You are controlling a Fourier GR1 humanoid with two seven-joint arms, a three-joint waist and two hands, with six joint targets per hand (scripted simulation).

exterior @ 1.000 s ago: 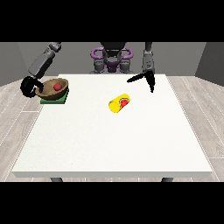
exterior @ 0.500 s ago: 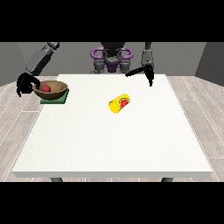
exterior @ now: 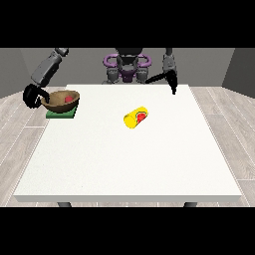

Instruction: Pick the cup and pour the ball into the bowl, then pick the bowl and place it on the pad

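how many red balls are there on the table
1 ball, in the brown bowl on the green pad at the view's left. The red patch on the lying yellow cup looks like a printed mark.

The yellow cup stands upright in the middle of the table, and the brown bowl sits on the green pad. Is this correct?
Not quite. In the front view the yellow cup lies on its side in the middle of the table, not upright. The brown bowl does sit on the green pad.

bowl (exterior: 62,100) on pad (exterior: 62,113), cup (exterior: 136,117) right of it
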